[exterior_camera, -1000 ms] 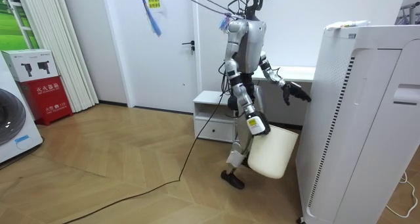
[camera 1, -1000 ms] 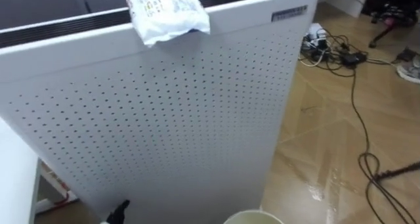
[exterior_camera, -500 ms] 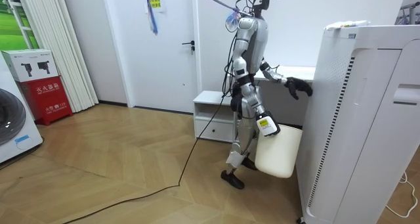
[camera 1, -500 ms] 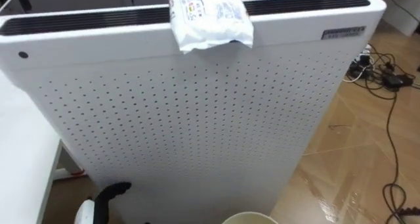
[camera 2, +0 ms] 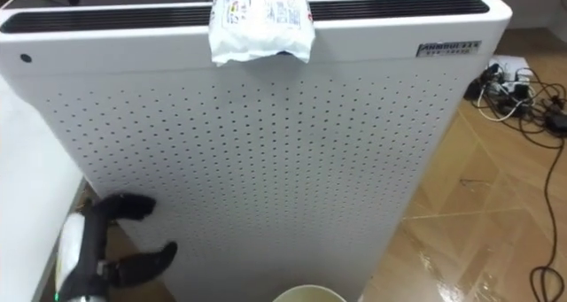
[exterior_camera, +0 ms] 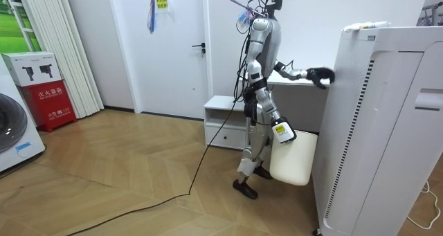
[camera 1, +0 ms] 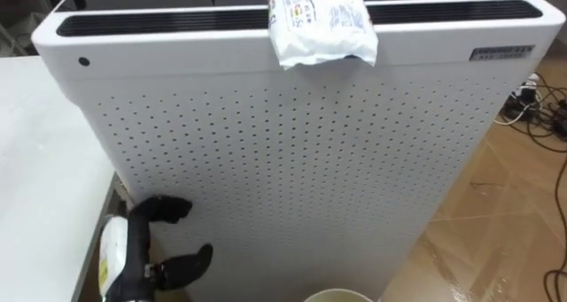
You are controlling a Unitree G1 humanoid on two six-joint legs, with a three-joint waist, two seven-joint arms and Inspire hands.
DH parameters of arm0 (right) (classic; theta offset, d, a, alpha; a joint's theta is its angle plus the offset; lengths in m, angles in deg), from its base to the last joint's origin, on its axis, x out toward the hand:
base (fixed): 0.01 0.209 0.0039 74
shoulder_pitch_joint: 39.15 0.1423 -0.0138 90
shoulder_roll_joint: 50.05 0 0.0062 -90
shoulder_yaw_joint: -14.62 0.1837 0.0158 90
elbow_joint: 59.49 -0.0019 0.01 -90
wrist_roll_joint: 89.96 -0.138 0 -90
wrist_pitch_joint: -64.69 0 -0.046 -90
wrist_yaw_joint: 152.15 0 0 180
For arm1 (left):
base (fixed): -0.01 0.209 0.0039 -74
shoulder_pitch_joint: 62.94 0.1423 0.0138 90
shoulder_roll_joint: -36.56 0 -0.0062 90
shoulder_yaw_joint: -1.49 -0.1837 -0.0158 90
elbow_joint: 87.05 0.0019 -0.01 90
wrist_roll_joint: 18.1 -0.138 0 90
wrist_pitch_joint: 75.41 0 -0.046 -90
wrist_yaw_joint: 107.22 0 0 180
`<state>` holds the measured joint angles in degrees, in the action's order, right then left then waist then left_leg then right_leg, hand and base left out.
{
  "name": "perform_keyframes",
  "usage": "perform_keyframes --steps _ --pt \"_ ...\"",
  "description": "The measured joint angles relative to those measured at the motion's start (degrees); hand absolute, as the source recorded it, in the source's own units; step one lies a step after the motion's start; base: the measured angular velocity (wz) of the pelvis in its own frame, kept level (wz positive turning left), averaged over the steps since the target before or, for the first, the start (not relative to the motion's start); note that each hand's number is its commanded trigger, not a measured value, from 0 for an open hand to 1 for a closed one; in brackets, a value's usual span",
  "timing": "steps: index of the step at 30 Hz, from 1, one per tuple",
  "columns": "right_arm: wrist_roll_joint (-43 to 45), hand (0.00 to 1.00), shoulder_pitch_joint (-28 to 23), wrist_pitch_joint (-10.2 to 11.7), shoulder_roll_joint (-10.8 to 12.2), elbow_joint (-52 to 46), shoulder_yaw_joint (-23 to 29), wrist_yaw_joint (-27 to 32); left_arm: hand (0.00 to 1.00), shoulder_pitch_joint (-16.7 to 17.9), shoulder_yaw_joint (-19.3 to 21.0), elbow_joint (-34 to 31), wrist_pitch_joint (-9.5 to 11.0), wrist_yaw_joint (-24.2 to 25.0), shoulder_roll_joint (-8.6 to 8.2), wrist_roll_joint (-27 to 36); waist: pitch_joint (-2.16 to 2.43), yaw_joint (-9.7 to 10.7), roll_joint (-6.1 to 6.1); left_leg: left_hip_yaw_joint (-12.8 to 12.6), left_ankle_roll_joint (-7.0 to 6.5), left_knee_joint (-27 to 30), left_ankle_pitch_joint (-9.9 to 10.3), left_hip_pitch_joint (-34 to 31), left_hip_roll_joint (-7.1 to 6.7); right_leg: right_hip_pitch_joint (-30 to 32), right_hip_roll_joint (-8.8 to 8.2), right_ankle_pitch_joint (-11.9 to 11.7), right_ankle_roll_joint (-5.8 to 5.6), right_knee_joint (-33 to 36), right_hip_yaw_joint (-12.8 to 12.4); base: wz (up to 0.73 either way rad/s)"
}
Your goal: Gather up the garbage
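Observation:
A crumpled white wrapper (camera 1: 319,23) lies on top of a tall white perforated appliance (camera 1: 292,160), hanging over its front edge. I stand right in front of that appliance. My left hand (camera 1: 146,240) is raised at the lower left, close to the perforated face and well below the wrapper, its dark fingers relaxed and holding nothing. In the room view that left hand (exterior_camera: 320,75) is stretched toward the appliance's upper edge, left of the wrapper (exterior_camera: 363,26). My right hand (exterior_camera: 279,131) hangs at my side and carries a cream bin (exterior_camera: 294,156). The bin's rim (camera 1: 337,295) shows at the bottom.
A white table (camera 1: 44,160) stands against the appliance on my left. Cables and a power strip (camera 2: 523,89) lie on the wooden floor to the right. A low white cabinet (exterior_camera: 225,118) is behind me, with a door, a red box and a washing machine further off.
My left hand has risen from the bottom edge up alongside the appliance's face. The head view has swung so the appliance's top and the wrapper sit more centred.

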<state>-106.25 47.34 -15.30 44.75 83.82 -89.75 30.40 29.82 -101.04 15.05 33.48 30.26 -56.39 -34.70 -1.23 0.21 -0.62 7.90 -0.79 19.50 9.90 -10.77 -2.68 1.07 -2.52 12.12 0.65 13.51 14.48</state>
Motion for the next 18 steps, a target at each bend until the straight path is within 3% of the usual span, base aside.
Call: perform_keyframes --steps 3,9,14,18 --pt "0.8 1.00 -0.3 0.0 0.0 -0.1 0.0 0.4 0.00 0.2 0.1 -6.1 1.7 -2.5 0.70 -0.4 0.04 -0.4 0.09 -0.2 0.01 -1.3 -0.5 1.1 -0.08 -0.6 -0.22 0.0 0.00 -0.3 0.0 -0.01" --pt "0.9 1.00 -0.3 0.6 -0.2 -0.8 0.0 0.5 0.00 -0.2 0.8 -14.3 1.7 -4.9 0.95 -1.8 0.22 -0.2 0.36 -0.2 0.04 -1.8 -0.7 1.6 -0.12 -1.1 -0.24 0.0 0.00 -0.8 0.1 0.02" --pt "0.8 1.00 -0.4 1.1 -0.2 -0.6 -0.4 0.5 0.00 -0.4 0.5 -14.7 1.6 -7.2 0.46 -1.8 0.20 1.2 0.32 -0.2 0.03 -1.8 -0.7 1.9 -0.21 -1.8 -0.31 0.0 -0.02 -1.1 0.7 0.06" --pt "0.9 1.00 -0.6 1.1 -0.2 -0.3 -0.3 0.4 0.00 -0.4 0.5 -14.6 1.3 -8.2 -0.93 -1.7 0.15 2.1 0.27 -1.1 0.02 -1.9 -0.7 2.6 -0.09 -2.9 -0.21 -0.2 -0.17 -1.8 0.6 0.00"
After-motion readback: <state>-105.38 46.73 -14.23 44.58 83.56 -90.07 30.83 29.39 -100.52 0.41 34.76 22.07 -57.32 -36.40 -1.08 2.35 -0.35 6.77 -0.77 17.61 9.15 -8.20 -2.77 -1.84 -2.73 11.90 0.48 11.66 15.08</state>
